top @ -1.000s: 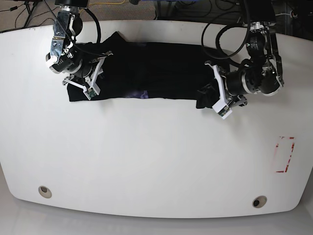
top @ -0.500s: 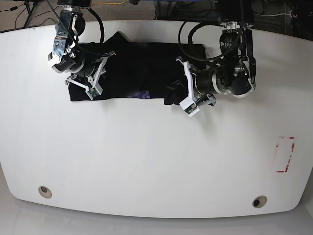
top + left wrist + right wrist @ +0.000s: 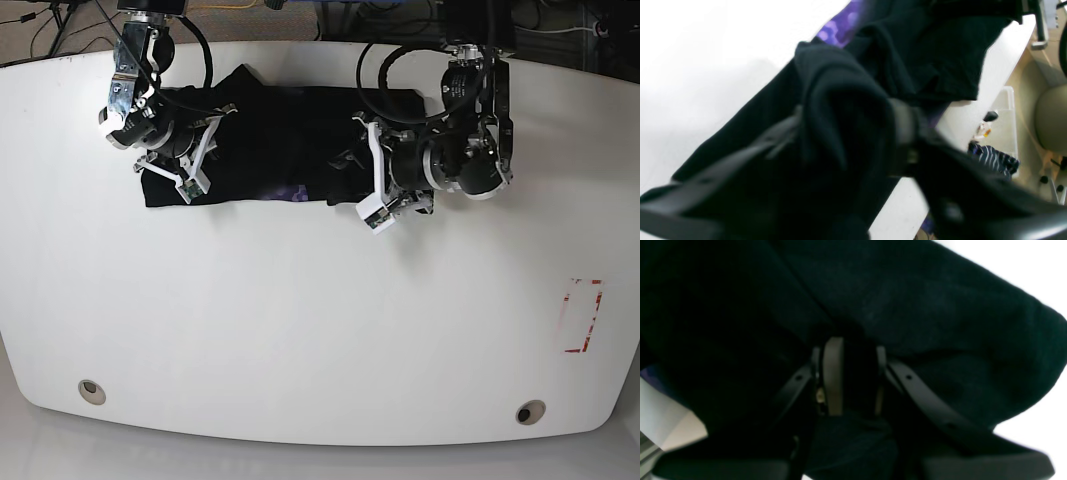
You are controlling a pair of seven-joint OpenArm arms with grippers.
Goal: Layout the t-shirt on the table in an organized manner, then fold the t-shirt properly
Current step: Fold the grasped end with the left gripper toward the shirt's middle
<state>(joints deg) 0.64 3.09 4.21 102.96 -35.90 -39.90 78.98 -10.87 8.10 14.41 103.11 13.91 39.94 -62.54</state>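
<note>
The black t-shirt point(image 3: 270, 140) lies bunched along the far edge of the white table point(image 3: 300, 320), with a bit of purple patch point(image 3: 292, 192) at its front edge. My left gripper point(image 3: 368, 190) is opening on the shirt's right end, doubled over the middle. In the left wrist view the cloth point(image 3: 923, 50) is bunched between the jaws of that gripper point(image 3: 850, 133), with purple print point(image 3: 840, 26) beyond. My right gripper point(image 3: 190, 165) is shut on the shirt's left end. In the right wrist view black cloth point(image 3: 907, 306) fills the gap of that gripper point(image 3: 853, 373).
A red-and-white tape rectangle point(image 3: 583, 315) is at the right of the table. Two grommet holes point(image 3: 91, 391) point(image 3: 530, 411) sit near the front edge. Cables hang behind the far edge. A clear bin point(image 3: 1003, 110) with striped cloth stands beyond the table.
My left gripper has moved with the shirt's right end, carrying it over toward the middle. The right gripper has hardly moved and keeps its hold.
</note>
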